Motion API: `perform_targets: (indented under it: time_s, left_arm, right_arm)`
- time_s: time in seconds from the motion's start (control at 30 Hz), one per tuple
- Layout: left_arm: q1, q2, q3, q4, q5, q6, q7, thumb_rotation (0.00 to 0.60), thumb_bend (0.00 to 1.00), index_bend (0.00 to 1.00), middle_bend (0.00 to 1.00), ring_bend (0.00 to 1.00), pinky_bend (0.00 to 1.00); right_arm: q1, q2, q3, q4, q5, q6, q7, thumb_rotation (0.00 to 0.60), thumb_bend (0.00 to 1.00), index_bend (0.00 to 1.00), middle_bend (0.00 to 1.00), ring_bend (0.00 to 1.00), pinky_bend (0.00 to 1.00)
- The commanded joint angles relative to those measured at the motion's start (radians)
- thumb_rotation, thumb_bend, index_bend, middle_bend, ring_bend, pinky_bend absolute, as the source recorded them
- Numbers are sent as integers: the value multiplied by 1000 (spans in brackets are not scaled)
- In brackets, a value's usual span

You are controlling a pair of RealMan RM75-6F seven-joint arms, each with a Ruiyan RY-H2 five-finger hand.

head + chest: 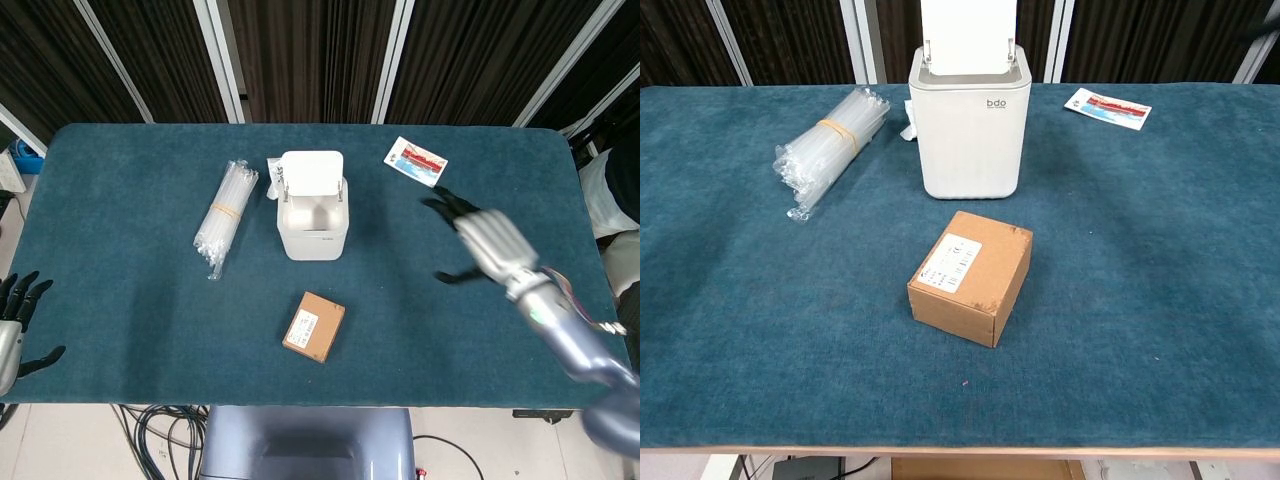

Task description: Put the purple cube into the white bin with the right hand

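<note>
Dark curtains back a bench covered in blue cloth. The white bin stands near the far middle, lid raised. The purple cube is not visible; the bin's interior cannot be made out. The right hand hangs well right of the bin, fingers spread, holding nothing. The left hand sits at the near-left edge, fingers apart, empty. A brown box lies in front of the bin.

Lab: dark curtains, floor cables
</note>
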Motion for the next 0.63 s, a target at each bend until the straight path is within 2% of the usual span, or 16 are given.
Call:
perform_targets:
  time_s: [0.03,0.2,0.37,0.47,0.63]
  left_arm:
    - [0,-4,-1,2,-1,1,3,600,74,193,155,0,0]
    - [-2,-8,-1,5,1,-1,6,600,74,192,155,0,0]
    - [-5,-12,-2,9,-4,-7,3,600,74,192,155,0,0]
    - [-11,-13,-3,13,-11,-23,5,600,74,192,154,0,0]
    - [-17,-15,-6,17,-21,-35,8,600,74,192,154,0,0]
  right_arm:
    - [-259,-37,-162,75,-164,305,-66,600,102,120,87,146,390]
    - [-380,-208,-208,230,-187,477,-161,600,131,132,87,145,378]
    - [-459,-382,-207,382,-182,607,-209,600,146,145,87,146,377]
    - [-478,-439,-205,436,-183,634,-207,600,146,145,87,147,377]
    - [-484,-465,-220,463,-207,632,-225,600,145,146,87,147,376]
